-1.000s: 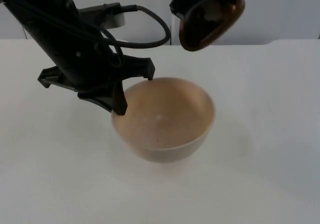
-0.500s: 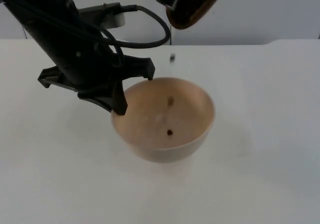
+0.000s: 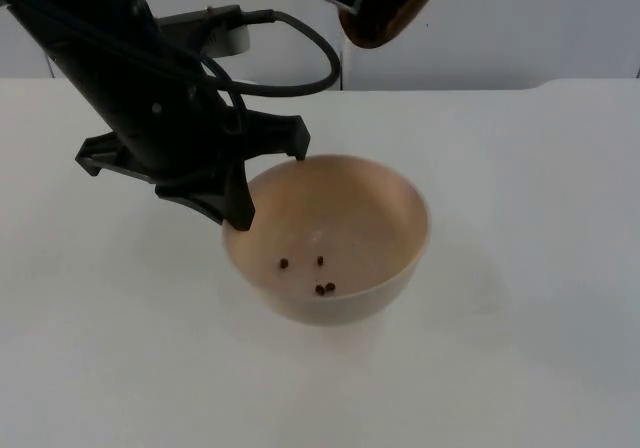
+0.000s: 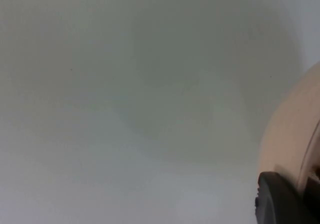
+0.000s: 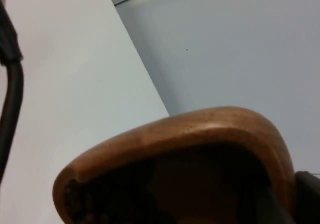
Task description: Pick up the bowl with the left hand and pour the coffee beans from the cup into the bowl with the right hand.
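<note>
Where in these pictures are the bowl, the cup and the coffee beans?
bowl (image 3: 400,208): top view, inner wall near the rim.
cup (image 5: 200,129): right wrist view, brown outer wall.
coffee beans (image 3: 325,289): top view, a few on the bowl's floor.

This looks like a robotics lab bench rather than a home or kitchen. A bare white table top runs back to a plain grey partition wall (no cupboards, appliances or decoration anywhere), and a black robot arm with exposed cabling reaches over it. The surfaces are featureless and evenly lit.
</note>
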Robot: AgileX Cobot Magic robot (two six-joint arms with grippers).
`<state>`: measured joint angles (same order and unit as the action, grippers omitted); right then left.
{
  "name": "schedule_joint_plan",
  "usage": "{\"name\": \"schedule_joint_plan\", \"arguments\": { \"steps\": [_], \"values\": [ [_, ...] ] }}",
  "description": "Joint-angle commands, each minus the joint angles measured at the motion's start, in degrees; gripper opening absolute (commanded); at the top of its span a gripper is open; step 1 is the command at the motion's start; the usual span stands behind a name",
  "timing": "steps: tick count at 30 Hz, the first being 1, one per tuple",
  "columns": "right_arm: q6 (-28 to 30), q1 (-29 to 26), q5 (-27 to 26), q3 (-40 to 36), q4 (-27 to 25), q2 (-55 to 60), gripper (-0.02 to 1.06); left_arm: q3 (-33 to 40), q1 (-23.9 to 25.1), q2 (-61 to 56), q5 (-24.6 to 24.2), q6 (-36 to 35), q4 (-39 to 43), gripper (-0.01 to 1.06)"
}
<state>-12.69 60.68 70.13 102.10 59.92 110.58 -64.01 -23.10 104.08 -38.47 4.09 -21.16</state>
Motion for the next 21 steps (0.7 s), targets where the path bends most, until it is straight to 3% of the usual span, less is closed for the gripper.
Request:
{"name": "schedule_joint_plan", "arguments": {
  "steps": [1,21],
  "values": [
    [0.5,0.7,-0.2,0.0,1.8,-0.2,0.00,-0.3,-0.3,-0.1,0.2,0.1,-0.3,0.00],
    [4.6,1.7,-0.2,0.0,4.4,-0.2,0.00,-0.3,-0.3,-0.1,0.4,0.1,-0.4,0.00]
  ]
}}
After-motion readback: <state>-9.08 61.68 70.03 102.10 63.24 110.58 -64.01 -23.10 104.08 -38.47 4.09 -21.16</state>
